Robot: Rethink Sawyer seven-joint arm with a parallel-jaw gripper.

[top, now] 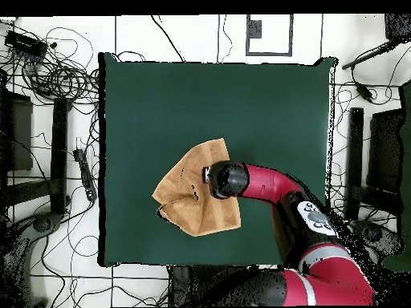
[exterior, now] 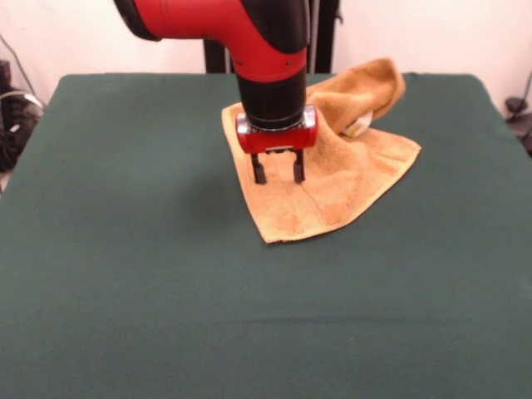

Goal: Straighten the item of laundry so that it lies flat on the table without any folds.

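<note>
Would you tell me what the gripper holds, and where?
Nothing: the gripper stands open over the towel, its tips at the flat part.

The towel (exterior: 332, 166) is a nubby, matt golden-orange terry, with flatter woven bands near its edges and a small smooth white label (exterior: 359, 126) at about two o'clock from its middle. The desk (exterior: 125, 274) wears a plain, dull dark green cloth. The arm's (exterior: 249, 33) red shell looks like glossy hard plastic, and the pincer (exterior: 278, 170) is matt black.
</note>
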